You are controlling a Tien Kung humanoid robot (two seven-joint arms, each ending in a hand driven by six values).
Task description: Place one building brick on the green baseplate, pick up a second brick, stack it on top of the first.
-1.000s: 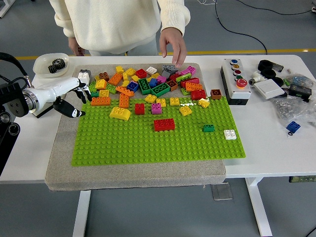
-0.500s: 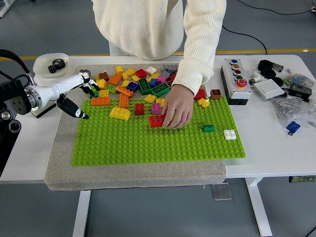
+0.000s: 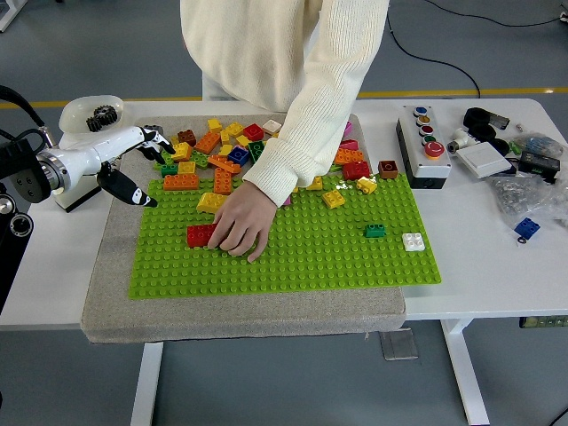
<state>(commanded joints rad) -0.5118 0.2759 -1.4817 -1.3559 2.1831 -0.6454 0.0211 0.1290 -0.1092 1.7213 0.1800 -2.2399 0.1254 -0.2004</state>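
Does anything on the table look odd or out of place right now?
Yes. A person's hand lies on the red building brick on the green studded baseplate, in the work area. The left robot hand hovers open by the loose brick pile, holding nothing.

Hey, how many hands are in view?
2: the robot's left hand, open, at the mat's left edge; a person's hand on the red brick. Others may be hidden.

White bench (image 3: 497, 266) standing on white legs (image 3: 468, 373); grey floor (image 3: 80, 44) lying behind, yellow line (image 3: 497, 91) and black cable (image 3: 435, 60) crossing it.
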